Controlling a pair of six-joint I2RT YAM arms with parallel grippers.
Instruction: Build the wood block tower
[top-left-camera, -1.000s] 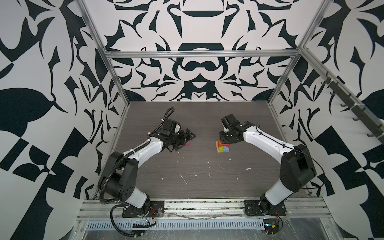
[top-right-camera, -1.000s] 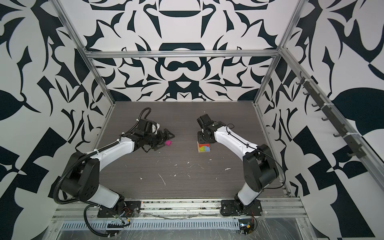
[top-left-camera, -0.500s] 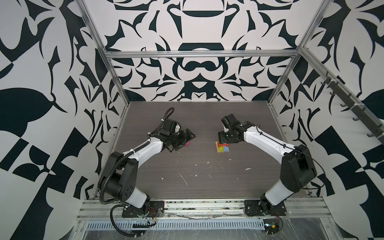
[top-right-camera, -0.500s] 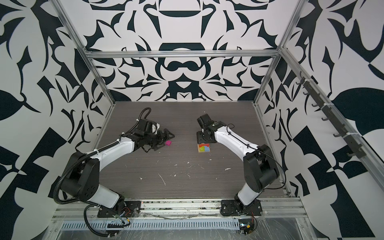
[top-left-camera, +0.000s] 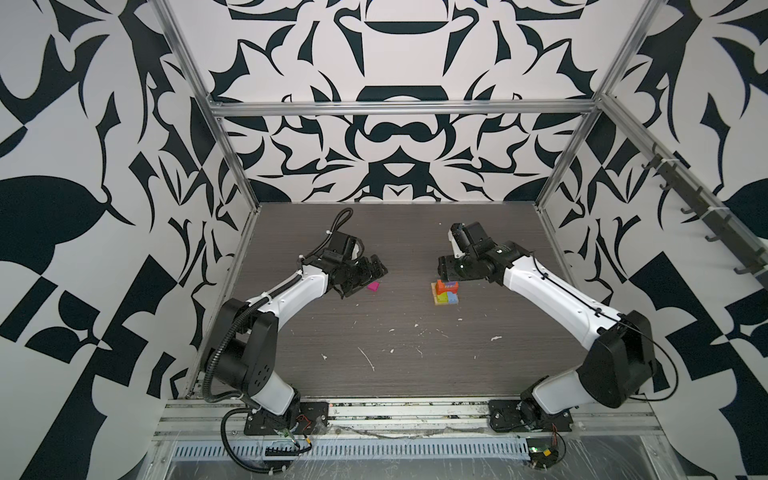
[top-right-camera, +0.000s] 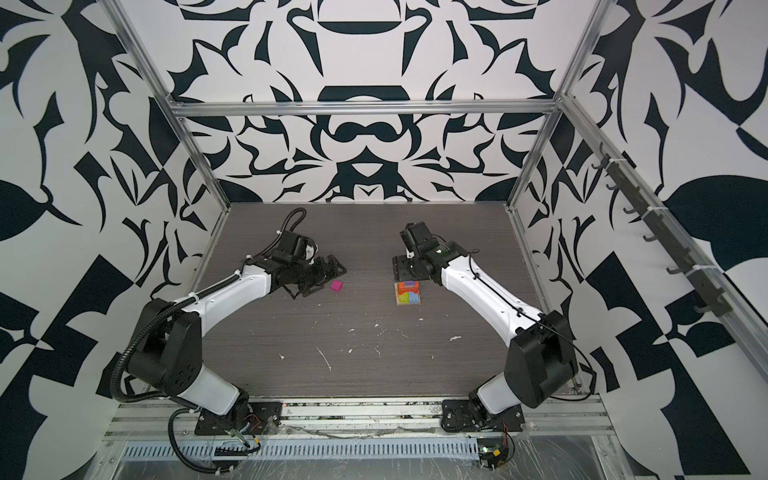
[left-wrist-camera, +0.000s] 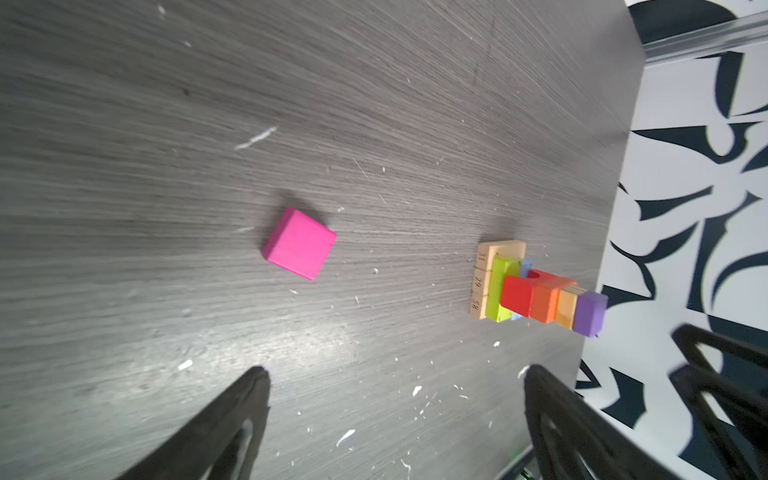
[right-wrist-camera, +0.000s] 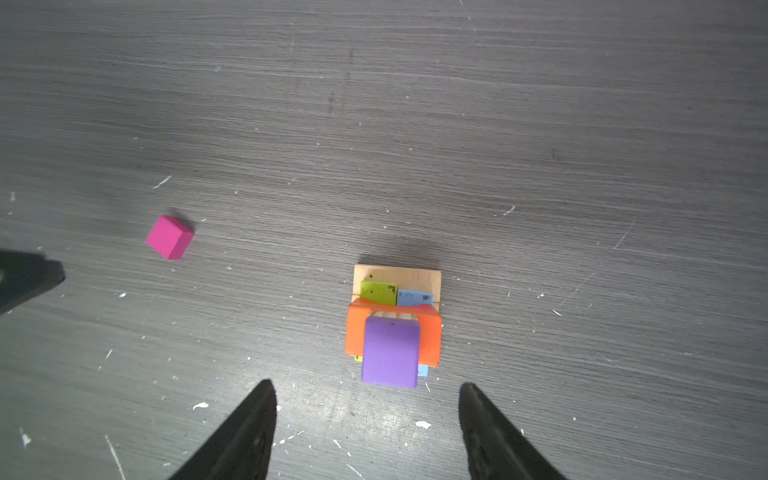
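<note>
R wrist: purple cube (right-wrist-camera: 390, 351) covers mid of orange blk (right-wrist-camera: 354, 332), lower layers mostly hidden | right tool (right-wrist-camera: 368, 387) fingers cut by frame edge | dark shape (right-wrist-camera: 25, 278) at edge, cut off, blurry, can't ID | L wrist: left tool (left-wrist-camera: 397, 370) fingers cut off, blurred | top views: wood block tower (top-left-camera: 446, 291) layers too small to split

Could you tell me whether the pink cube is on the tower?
No, the pink cube lies on the table, apart from the tower.

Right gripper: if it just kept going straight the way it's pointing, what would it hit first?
Most likely the purple wooden cube topping the wood block tower: it sits just ahead of the right gripper, in line with the gap between its open jaws. Depth is hard to judge.
</note>
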